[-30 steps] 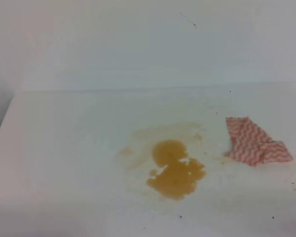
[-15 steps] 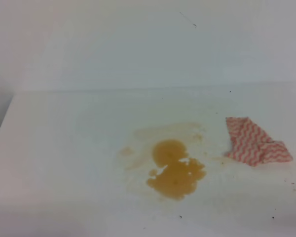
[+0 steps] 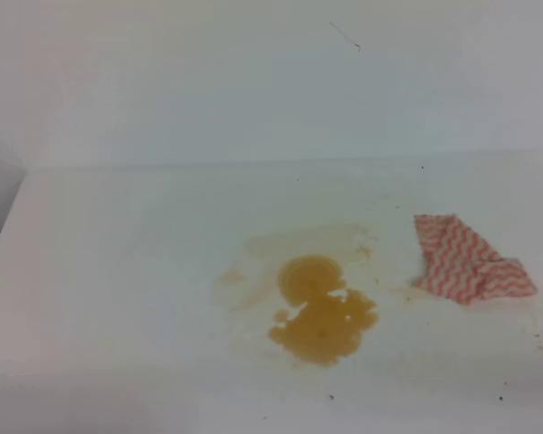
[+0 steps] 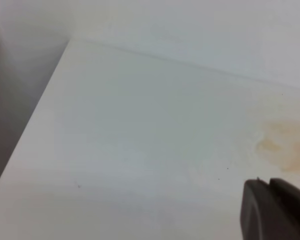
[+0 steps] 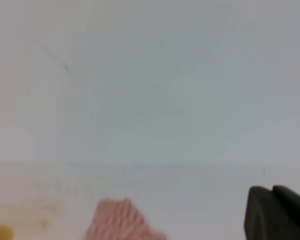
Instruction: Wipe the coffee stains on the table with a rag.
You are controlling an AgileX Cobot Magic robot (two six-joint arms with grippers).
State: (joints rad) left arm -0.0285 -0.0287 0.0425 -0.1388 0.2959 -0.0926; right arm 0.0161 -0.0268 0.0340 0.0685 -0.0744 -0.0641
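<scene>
Near the middle of the table (image 3: pixel 118 271), toward its front edge, lies the coffee stains (image 3: pixel 324 312): an amber-brown blotch of irregular outline ringed by fainter yellowish smears that spread behind and to the left of it. To the right of the blotch, apart from it, rests the rag (image 3: pixel 466 259), a crumpled red-and-white zigzag cloth lying flat on the white surface. Tiny dark specks dot the tabletop in front of the blotch and near the rag. Neither arm appears in the exterior high view. Each wrist view shows only a dark corner of its own gripper: the right gripper (image 5: pixel 276 212) is clenched and empty, while whether the left gripper (image 4: pixel 275 207) is released or clenched cannot be told.
</scene>
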